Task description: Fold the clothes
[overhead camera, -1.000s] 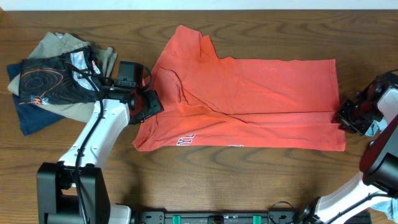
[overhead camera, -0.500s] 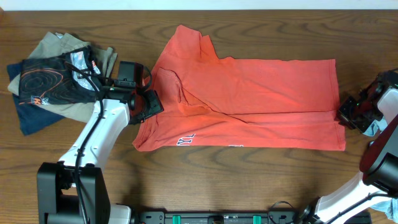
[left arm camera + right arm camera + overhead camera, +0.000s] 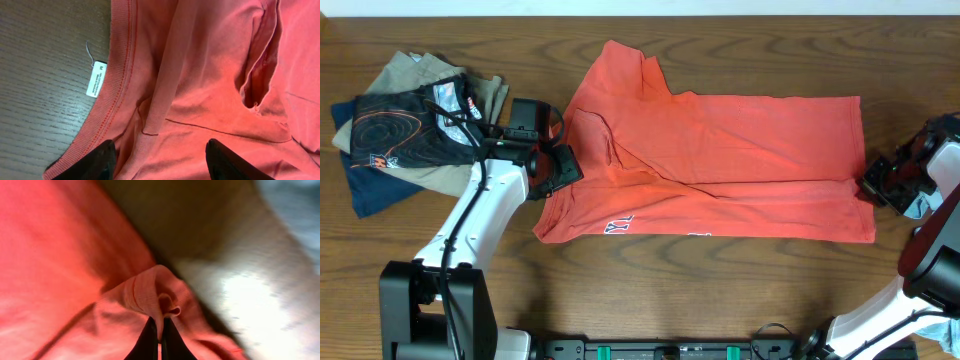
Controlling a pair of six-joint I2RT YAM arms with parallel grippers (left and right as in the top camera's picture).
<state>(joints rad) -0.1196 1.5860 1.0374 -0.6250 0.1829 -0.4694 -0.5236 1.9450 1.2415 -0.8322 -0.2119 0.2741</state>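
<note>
A coral-red T-shirt [image 3: 720, 160] lies folded lengthwise across the table, white lettering at its front edge. My left gripper [image 3: 563, 167] is open over the collar end; in the left wrist view its fingers [image 3: 160, 162] straddle a cloth fold, with the white tag [image 3: 96, 79] beside the collar rib. My right gripper [image 3: 872, 186] is at the shirt's right hem. In the right wrist view it [image 3: 160, 337] is shut on a pinched fold of the red shirt [image 3: 145, 292]. A bit of light-blue cloth [image 3: 920, 206] shows under the right arm.
A stack of folded clothes [image 3: 410, 125], with a dark printed garment on top, a tan one and a navy one, sits at the far left. The table is dark wood [image 3: 720, 280].
The right gripper has shifted very slightly at the shirt's right hem. The left arm and the shirt have not visibly moved.
</note>
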